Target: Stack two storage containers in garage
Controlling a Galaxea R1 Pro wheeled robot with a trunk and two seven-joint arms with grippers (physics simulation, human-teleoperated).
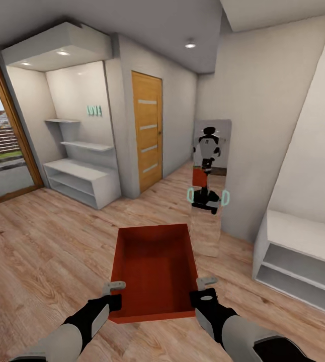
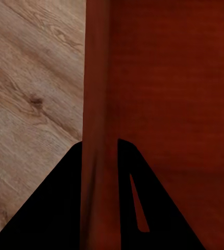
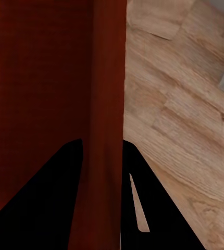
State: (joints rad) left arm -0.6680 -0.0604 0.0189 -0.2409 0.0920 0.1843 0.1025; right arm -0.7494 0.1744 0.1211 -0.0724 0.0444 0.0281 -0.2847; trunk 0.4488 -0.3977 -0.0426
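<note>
One storage container [image 1: 155,271] hung over the wood-plank floor [image 1: 42,241], left gripper [image 1: 113,287] and right gripper [image 1: 206,282] jaws clamped on its side walls, garage and stacking ahead, I judged.

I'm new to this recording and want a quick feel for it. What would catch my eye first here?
The red-orange storage container stands out first: open and empty, held low in front over the light wood-plank floor, with the left hand and right hand each clamped on a side wall. Ahead, a tall mirror leaning against the wall shows the robot's own reflection, and an orange-wood door stands further left.
</note>
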